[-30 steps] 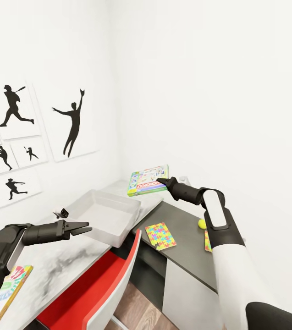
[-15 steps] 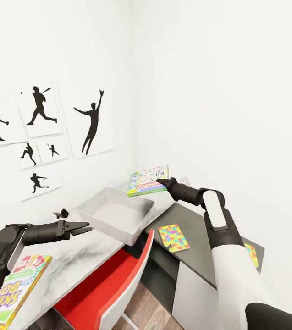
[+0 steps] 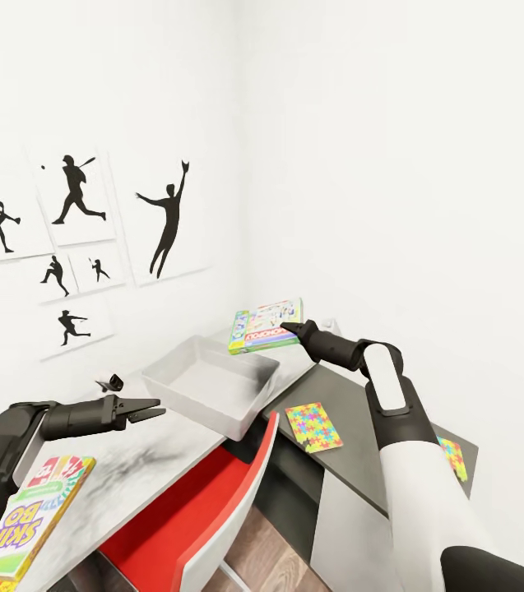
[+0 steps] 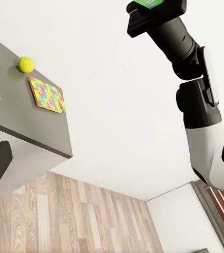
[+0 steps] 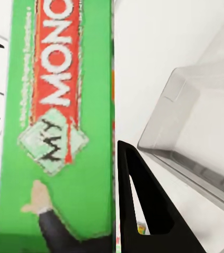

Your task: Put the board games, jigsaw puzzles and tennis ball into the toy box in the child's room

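White-walled corner, right end effector (image 3: 290, 328) gripping board game (image 3: 265, 325) (airborne) beyond toy box (image 3: 210, 383) rim, left end effector (image 3: 151, 409) wide open.

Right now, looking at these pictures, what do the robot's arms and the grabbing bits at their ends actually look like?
Each arm is built of rounded black segments joined to glossy white shells near the body. The right arm carries a long white panel on its black forearm. Both end in a slim black tool with two pointed fingers: the left tool and the right tool. No cables or markings show.
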You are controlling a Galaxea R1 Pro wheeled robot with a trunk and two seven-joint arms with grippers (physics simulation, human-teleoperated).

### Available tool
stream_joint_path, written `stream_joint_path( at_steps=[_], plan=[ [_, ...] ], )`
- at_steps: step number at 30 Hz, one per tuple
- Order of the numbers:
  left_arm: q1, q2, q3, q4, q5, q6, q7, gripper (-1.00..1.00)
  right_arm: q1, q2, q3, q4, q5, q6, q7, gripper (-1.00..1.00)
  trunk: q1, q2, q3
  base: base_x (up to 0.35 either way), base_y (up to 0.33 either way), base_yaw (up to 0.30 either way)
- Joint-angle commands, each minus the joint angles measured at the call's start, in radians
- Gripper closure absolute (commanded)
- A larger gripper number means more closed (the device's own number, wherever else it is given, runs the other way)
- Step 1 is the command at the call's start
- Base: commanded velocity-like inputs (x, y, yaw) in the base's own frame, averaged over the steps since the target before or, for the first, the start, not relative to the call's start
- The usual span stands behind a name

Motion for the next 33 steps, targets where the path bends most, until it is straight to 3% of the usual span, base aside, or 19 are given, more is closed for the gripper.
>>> stream_joint_path(
  at_steps=[1,9,18,33],
  plan=[
    [0.0,0.0,0.0,0.0,0.0,0.011,-0.004,-1.0,-0.001,0.001,-0.004,0.0,0.003,0.006,0.004,1.0,0.001,-0.001,-0.001,0.0,0.0,0.0],
    [0.0,0.0,-0.001,0.0,0.0,0.011,-0.004,-1.0,-0.001,0.001,-0.004,0.001,0.003,0.005,0.003,1.0,0.001,-0.001,-0.001,0.015,0.003,0.0],
    [0.0,-0.001,-0.003,0.0,0.0,0.01,-0.004,-1.0,0.001,0.002,-0.003,0.001,0.005,0.004,0.003,1.0,0.001,-0.001,-0.001,0.178,0.073,0.009],
    [0.0,-0.008,-0.004,0.0,-0.001,0.009,-0.004,-1.0,0.001,0.007,-0.003,0.004,0.011,0.004,0.003,1.0,0.001,-0.001,-0.001,0.097,0.051,0.249]
  ],
)
